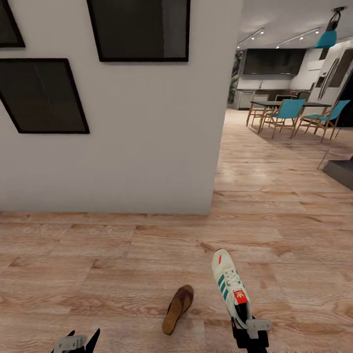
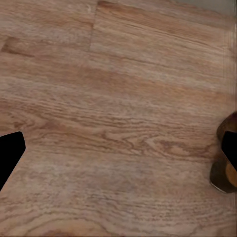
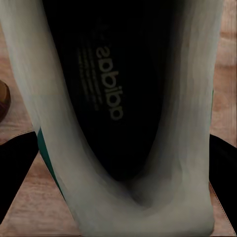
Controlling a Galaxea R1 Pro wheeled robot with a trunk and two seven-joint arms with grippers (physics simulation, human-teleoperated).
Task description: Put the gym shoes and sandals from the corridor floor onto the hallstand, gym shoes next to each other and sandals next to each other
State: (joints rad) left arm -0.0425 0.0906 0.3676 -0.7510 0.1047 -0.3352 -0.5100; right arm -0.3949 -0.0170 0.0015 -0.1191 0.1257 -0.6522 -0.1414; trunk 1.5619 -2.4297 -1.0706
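Note:
A white gym shoe (image 1: 229, 287) with green stripes and a red toe patch points away from me over the corridor floor (image 1: 122, 264). My right gripper (image 1: 249, 329) is shut on its heel end. In the right wrist view the dark inside of the gym shoe (image 3: 118, 98) lies between the black fingers (image 3: 15, 168). A brown sandal (image 1: 178, 309) lies on the planks just left of it. My left gripper (image 1: 76, 341) hangs open low at the left, and its wrist view catches the sandal (image 2: 224, 173) at the edge. The hallstand is out of view.
A white wall (image 1: 147, 147) with dark frames (image 1: 41, 95) stands straight ahead and ends at a corner. Past the corner to the right, the floor runs on to a dining table (image 1: 289, 105) with teal chairs (image 1: 289, 115) and a kitchen behind.

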